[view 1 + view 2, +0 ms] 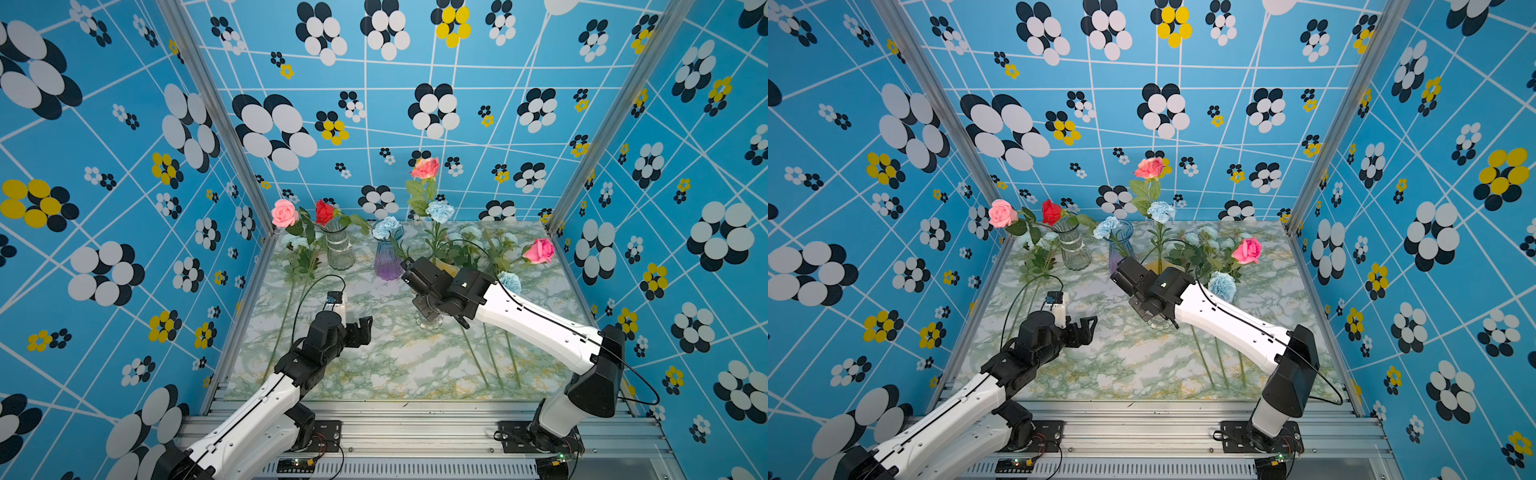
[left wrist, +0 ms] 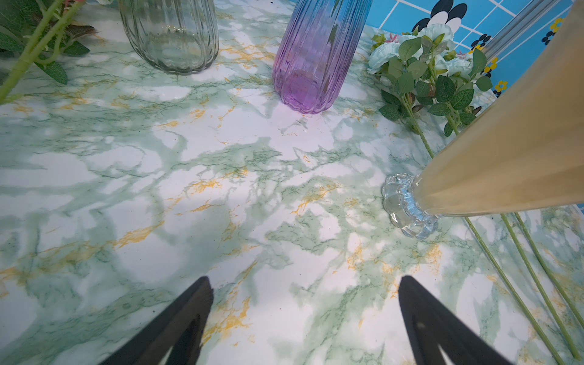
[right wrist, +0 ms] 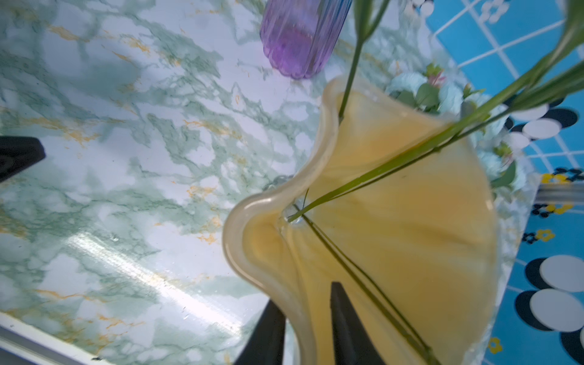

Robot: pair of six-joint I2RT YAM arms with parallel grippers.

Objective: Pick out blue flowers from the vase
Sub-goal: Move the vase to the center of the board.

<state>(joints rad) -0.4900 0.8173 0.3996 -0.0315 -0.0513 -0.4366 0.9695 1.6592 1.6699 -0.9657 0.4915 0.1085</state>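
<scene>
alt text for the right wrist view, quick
The right pincer straddles the wavy rim of a yellow vase holding thin green stems. A purple vase and pale blue flowers sit beyond on the green marbled table.

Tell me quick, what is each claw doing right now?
Left gripper: open, empty.
Right gripper: partly open, straddling the yellow vase rim, not clamping.

yellow vase (image 1: 430,324): centre of a top view, right arm (image 1: 519,316) hides all but its foot and a bit of rim from you | purple vase (image 3: 297,41): neck cut off by frame edge | stems (image 3: 537,72): blurred
</scene>
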